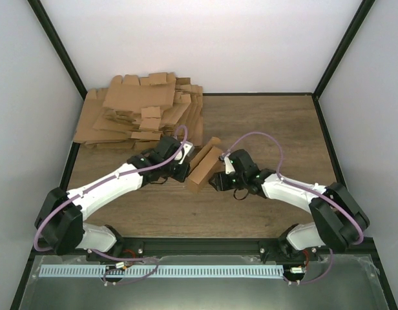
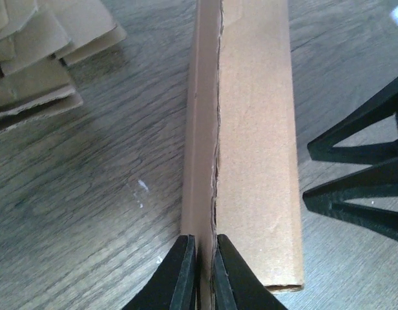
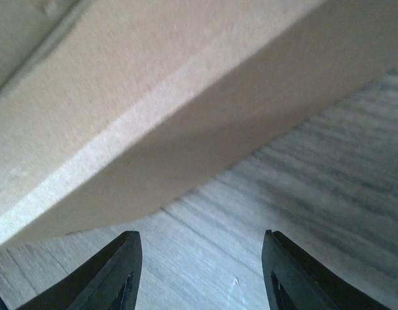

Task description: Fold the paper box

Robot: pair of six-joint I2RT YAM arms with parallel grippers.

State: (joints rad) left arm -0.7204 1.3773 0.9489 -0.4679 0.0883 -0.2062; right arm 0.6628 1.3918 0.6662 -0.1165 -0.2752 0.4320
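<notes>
The paper box (image 1: pixel 204 163) is a brown, partly folded carton lying slantwise on the wooden table between my two arms. In the left wrist view it (image 2: pixel 257 161) runs straight away from the camera, and a thin upright wall along its left side sits pinched between the jaws. My left gripper (image 1: pixel 186 169) (image 2: pixel 203 239) is shut on that wall at the carton's near end. My right gripper (image 1: pixel 218 177) (image 3: pixel 200 234) stands open just right of the carton. Its fingers hold nothing, with bare table between them and the carton's side (image 3: pixel 154 116) looming close ahead.
A big pile of flat brown cardboard blanks (image 1: pixel 141 113) (image 2: pixel 31 51) lies at the back left, close behind the left gripper. The right gripper's black fingers (image 2: pixel 360 181) show at the right of the left wrist view. Grey walls enclose the table (image 1: pixel 270 123).
</notes>
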